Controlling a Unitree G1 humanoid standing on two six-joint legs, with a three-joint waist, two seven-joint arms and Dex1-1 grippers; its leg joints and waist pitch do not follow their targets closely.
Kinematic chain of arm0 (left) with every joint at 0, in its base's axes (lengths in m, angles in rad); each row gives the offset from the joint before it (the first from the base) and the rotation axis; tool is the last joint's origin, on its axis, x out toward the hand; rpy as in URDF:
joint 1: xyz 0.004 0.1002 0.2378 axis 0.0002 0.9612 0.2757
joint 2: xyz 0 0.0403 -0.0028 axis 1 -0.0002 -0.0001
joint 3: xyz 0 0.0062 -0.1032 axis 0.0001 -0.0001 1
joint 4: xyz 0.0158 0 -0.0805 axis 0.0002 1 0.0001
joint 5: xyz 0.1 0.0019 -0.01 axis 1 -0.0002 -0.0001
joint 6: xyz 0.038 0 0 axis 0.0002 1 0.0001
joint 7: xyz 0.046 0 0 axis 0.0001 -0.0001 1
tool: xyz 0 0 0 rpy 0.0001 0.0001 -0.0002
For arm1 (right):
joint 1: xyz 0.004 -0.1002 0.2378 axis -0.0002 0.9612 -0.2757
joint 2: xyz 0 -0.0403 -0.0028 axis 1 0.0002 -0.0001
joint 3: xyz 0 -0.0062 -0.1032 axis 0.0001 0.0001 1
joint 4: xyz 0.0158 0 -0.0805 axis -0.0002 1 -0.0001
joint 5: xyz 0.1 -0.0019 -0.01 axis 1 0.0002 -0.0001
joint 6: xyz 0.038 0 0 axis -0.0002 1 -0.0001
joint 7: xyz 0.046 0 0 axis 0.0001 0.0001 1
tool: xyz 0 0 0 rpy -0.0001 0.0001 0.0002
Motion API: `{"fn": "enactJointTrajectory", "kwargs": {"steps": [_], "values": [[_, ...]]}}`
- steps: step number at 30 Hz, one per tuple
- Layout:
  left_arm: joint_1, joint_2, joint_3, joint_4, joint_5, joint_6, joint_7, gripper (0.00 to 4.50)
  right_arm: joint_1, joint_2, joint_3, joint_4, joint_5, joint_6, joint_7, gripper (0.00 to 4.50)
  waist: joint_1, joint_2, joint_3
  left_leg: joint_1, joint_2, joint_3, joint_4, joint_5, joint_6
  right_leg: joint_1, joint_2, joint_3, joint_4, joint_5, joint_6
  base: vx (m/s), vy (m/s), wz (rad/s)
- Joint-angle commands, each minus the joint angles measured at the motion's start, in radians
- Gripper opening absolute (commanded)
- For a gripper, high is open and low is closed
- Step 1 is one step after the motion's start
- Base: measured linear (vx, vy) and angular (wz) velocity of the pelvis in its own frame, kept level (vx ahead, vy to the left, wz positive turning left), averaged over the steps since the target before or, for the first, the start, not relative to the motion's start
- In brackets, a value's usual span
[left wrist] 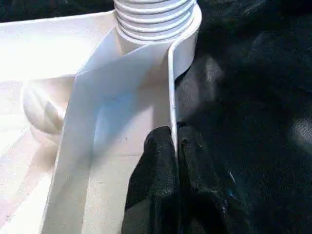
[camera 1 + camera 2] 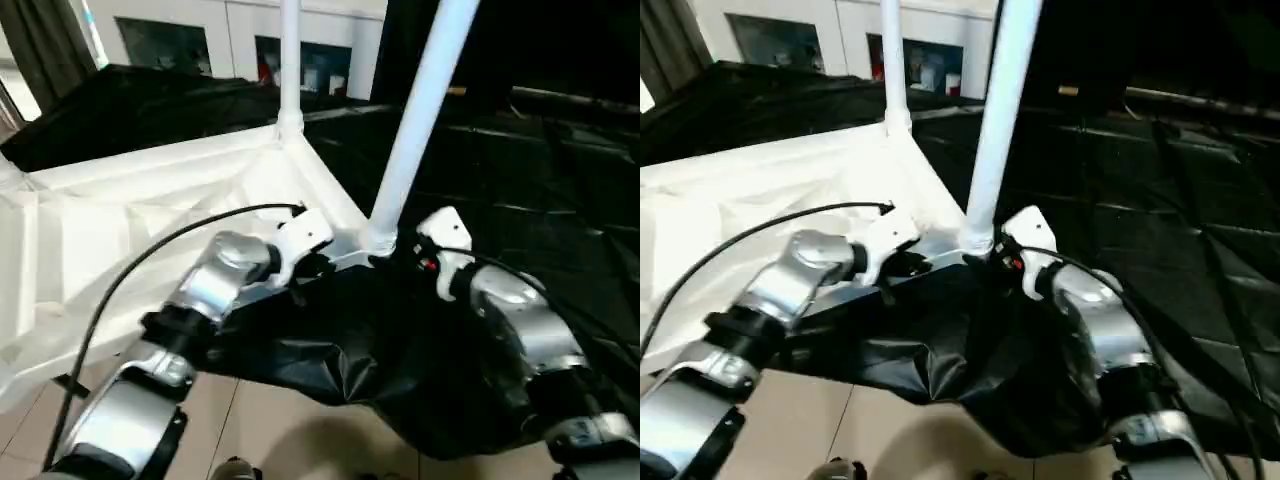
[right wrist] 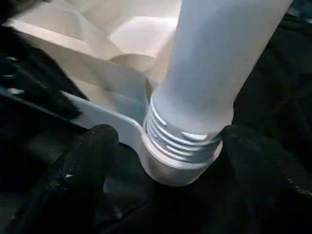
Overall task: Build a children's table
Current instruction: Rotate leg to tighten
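The children's table lies upside down: its white top (image 2: 150,220) shows its ribbed underside. One white leg (image 2: 290,60) stands in the far corner socket. Another leg (image 2: 420,110) rises, tilted, from the near corner socket. My left gripper (image 1: 176,141) is shut on the top's thin rim (image 1: 171,87), just short of that near corner. On the other side of the corner, my right gripper (image 3: 168,134) stands open. Its two black fingers (image 3: 83,165) straddle the threaded base of the near leg (image 3: 219,63) with gaps showing.
A crumpled black sheet (image 2: 520,170) lies under and around the table top and hangs over the near edge. A white cabinet with glass doors (image 2: 200,35) stands at the back. Pale floor (image 2: 270,420) shows below. A black cable (image 2: 150,250) arcs over my left forearm.
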Motion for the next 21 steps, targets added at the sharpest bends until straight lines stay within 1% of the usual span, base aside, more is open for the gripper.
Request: {"fn": "enactJointTrajectory", "kwargs": {"steps": [1, 2, 3, 4, 5, 6, 7, 8, 9, 10, 11, 13, 14, 15, 16, 17, 18, 19, 21], "values": [[0.024, 0.013, -0.013, -0.047, -0.027, -0.053, -0.070, 0.00, 0.012, -0.024, 0.004, -0.063, 0.033, 0.023, 0.057, 3.88, 0.007, 0.004, -0.068, 0.006, 0.013, 0.002, -0.054, -0.160, 0.083, 0.064, -0.044, 0.035, -0.061, -0.077, -0.240, 0.000, 0.000, 0.00], [0.024, 0.013, -0.013, -0.047, -0.027, -0.053, -0.070, 0.00, 0.012, -0.024, 0.004, -0.063, 0.033, 0.023, 0.057, 3.88, 0.005, 0.000, -0.068, 0.007, 0.014, 0.002, -0.055, -0.168, 0.082, 0.065, -0.043, 0.035, -0.062, -0.078, -0.243, 0.000, 0.000, 0.00], [0.024, 0.013, -0.013, -0.047, -0.027, -0.053, -0.070, 0.00, 0.012, -0.024, 0.004, -0.063, 0.033, 0.023, 0.057, 3.88, 0.006, 0.000, -0.068, 0.008, 0.014, 0.003, -0.054, -0.168, 0.081, 0.064, -0.042, 0.036, -0.062, -0.076, -0.245, 0.000, 0.000, 0.00], [0.036, 0.029, -0.022, -0.073, -0.042, -0.067, -0.121, 0.00, 0.015, -0.043, 0.000, -0.082, 0.044, 0.034, 0.084, 3.88, 0.006, 0.003, -0.067, 0.009, 0.014, 0.004, -0.055, -0.168, 0.078, 0.062, -0.043, 0.036, -0.062, -0.076, -0.249, 0.000, 0.000, 0.00], [0.051, 0.050, -0.032, -0.108, -0.063, -0.078, -0.184, 0.00, 0.017, -0.062, 0.003, -0.097, 0.050, 0.041, 0.111, 3.88, 0.009, 0.009, -0.069, 0.010, 0.015, 0.002, -0.055, -0.175, 0.075, 0.064, -0.046, 0.036, -0.061, -0.080, -0.251, 0.000, 0.000, 0.00], [0.054, 0.054, -0.034, -0.115, -0.067, -0.081, -0.197, 0.00, 0.017, -0.066, 0.004, -0.100, 0.051, 0.042, 0.117, 3.88, 0.009, 0.006, -0.068, 0.010, 0.016, 0.002, -0.056, -0.180, 0.074, 0.065, -0.046, 0.036, -0.062, -0.081, -0.252, 0.000, 0.000, 0.00], [0.065, 0.069, -0.042, -0.140, -0.081, -0.091, -0.241, 0.00, 0.018, -0.078, 0.006, -0.108, 0.054, 0.045, 0.135, 3.88, 0.008, 0.004, -0.068, 0.009, 0.016, 0.003, -0.055, -0.173, 0.073, 0.064, -0.044, 0.037, -0.060, -0.066, -0.257, 0.000, 0.000, 0.00], [0.075, 0.084, -0.051, -0.163, -0.093, -0.098, -0.282, 0.00, 0.020, -0.090, 0.011, -0.114, 0.056, 0.047, 0.154, 3.88, 0.010, 0.006, -0.068, 0.009, 0.017, 0.002, -0.055, -0.173, 0.072, 0.065, -0.045, 0.037, -0.058, -0.064, -0.258, 0.000, 0.000, 0.00], [0.084, 0.101, -0.061, -0.188, -0.105, -0.104, -0.326, 0.00, 0.024, -0.105, 0.021, -0.122, 0.054, 0.047, 0.181, 3.88, 0.011, 0.009, -0.069, 0.012, 0.019, 0.004, -0.055, -0.182, 0.076, 0.062, -0.044, 0.037, -0.058, -0.061, -0.263, 0.000, 0.000, 0.00], [0.088, 0.108, -0.065, -0.198, -0.110, -0.109, -0.344, 0.00, 0.027, -0.113, 0.028, -0.127, 0.052, 0.047, 0.197, 3.88, 0.010, 0.010, -0.067, 0.012, 0.019, 0.004, -0.056, -0.188, 0.077, 0.060, -0.044, 0.037, -0.059, -0.067, -0.261, 0.000, 0.000, 0.00], [0.090, 0.114, -0.067, -0.205, -0.114, -0.114, -0.357, 0.00, 0.031, -0.121, 0.036, -0.130, 0.048, 0.045, 0.214, 3.88, 0.014, 0.008, -0.068, 0.014, 0.019, 0.005, -0.055, -0.192, 0.075, 0.059, -0.044, 0.037, -0.059, -0.077, -0.260, 0.000, 0.000, 0.00], [0.090, 0.114, -0.067, -0.205, -0.114, -0.114, -0.357, 0.00, 0.031, -0.121, 0.036, -0.130, 0.048, 0.045, 0.214, 3.88, 0.017, 0.011, -0.067, 0.016, 0.021, 0.005, -0.056, -0.198, 0.066, 0.056, -0.044, 0.037, -0.060, -0.088, -0.261, 0.000, 0.000, 0.00], [0.096, 0.119, -0.068, -0.220, -0.117, -0.110, -0.373, 0.00, 0.043, -0.141, 0.061, -0.138, 0.034, 0.037, 0.256, 3.88, 0.019, 0.006, -0.067, 0.014, 0.020, 0.004, -0.057, -0.205, 0.060, 0.060, -0.046, 0.036, -0.060, -0.102, -0.257, 0.000, 0.000, 0.00], [0.098, 0.120, -0.068, -0.225, -0.119, -0.108, -0.378, 0.00, 0.046, -0.148, 0.070, -0.139, 0.028, 0.033, 0.269, 3.88, 0.023, 0.008, -0.067, 0.016, 0.022, 0.005, -0.058, -0.211, 0.056, 0.058, -0.047, 0.037, -0.061, -0.116, -0.251, 0.000, 0.000, 0.00], [0.098, 0.120, -0.068, -0.225, -0.119, -0.108, -0.378, 0.00, 0.046, -0.148, 0.070, -0.139, 0.028, 0.033, 0.269, 3.88, 0.025, 0.008, -0.067, 0.016, 0.022, 0.005, -0.057, -0.214, 0.055, 0.057, -0.047, 0.038, -0.062, -0.119, -0.249, 0.000, 0.000, 0.00], [0.103, 0.122, -0.068, -0.235, -0.124, -0.106, -0.392, 0.00, 0.049, -0.154, 0.080, -0.144, 0.027, 0.034, 0.287, 3.88, 0.028, 0.004, -0.068, 0.015, 0.022, 0.004, -0.057, -0.207, 0.056, 0.060, -0.048, 0.038, -0.060, -0.116, -0.246, 0.000, 0.000, 0.00], [0.106, 0.122, -0.069, -0.240, -0.126, -0.106, -0.397, 0.00, 0.051, -0.157, 0.086, -0.147, 0.029, 0.036, 0.299, 3.88, 0.029, 0.005, -0.068, 0.014, 0.022, 0.004, -0.057, -0.200, 0.057, 0.059, -0.048, 0.038, -0.059, -0.111, -0.245, 0.000, 0.000, 0.00], [0.106, 0.122, -0.069, -0.241, -0.126, -0.106, -0.398, 0.00, 0.051, -0.158, 0.087, -0.148, 0.030, 0.036, 0.301, 3.88, 0.030, 0.002, -0.069, 0.013, 0.021, 0.004, -0.056, -0.196, 0.058, 0.060, -0.049, 0.037, -0.059, -0.114, -0.242, 0.000, 0.000, 0.00], [0.110, 0.124, -0.071, -0.249, -0.129, -0.109, -0.405, 0.00, 0.052, -0.161, 0.092, -0.153, 0.034, 0.040, 0.310, 3.88, 0.032, 0.002, -0.070, 0.012, 0.020, 0.004, -0.055, -0.185, 0.058, 0.060, -0.049, 0.037, -0.057, -0.105, -0.241, 0.000, 0.000, 0.00]]}}
